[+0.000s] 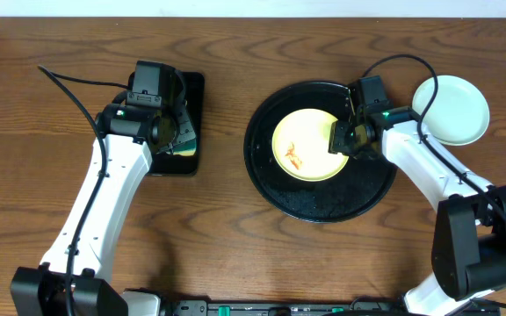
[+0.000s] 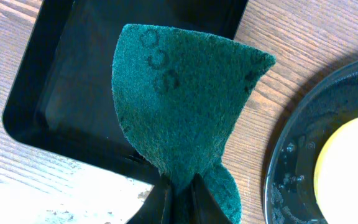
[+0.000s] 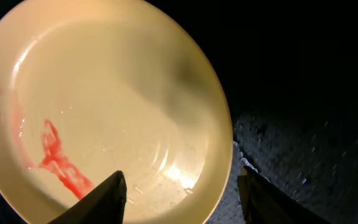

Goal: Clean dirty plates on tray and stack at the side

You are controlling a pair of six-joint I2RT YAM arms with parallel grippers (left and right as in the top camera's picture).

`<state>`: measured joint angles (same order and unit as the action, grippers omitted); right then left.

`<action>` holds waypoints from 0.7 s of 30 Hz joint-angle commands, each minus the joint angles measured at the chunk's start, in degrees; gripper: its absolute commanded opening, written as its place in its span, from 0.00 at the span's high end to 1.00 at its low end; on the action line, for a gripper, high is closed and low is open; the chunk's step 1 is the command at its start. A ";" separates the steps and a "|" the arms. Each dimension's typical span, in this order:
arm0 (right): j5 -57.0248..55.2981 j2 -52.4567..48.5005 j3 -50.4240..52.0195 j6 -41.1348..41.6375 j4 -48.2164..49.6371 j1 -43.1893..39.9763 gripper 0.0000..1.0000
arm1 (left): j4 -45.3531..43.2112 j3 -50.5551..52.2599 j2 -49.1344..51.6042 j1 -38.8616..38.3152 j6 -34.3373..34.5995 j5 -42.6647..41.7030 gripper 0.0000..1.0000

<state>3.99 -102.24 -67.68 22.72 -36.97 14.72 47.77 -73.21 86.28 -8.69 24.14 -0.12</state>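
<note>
A pale yellow plate with a red-orange smear lies in the round black tray. My right gripper is open, with one finger over the plate's inside and the other outside its right rim. The right wrist view shows the plate, the gripper and the tray floor. A pale mint-blue plate lies on the table right of the tray; I cannot tell whether another lies under it. My left gripper is shut on a green scouring pad, held above the rectangular tray.
A small rectangular black tray lies on the wooden table at the left, under my left gripper; it also shows in the left wrist view. The round tray's wet rim is at that view's right edge. Cables trail from both arms.
</note>
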 commanded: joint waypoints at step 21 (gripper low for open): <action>-2.23 -10.54 -2.82 -28.17 8.50 -2.75 0.53 | -0.07 0.24 -0.04 0.26 -4.63 -8.72 0.93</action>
<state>1.67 -111.77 -69.76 -4.03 -28.84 12.58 47.72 -73.21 86.28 -8.69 20.69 -8.08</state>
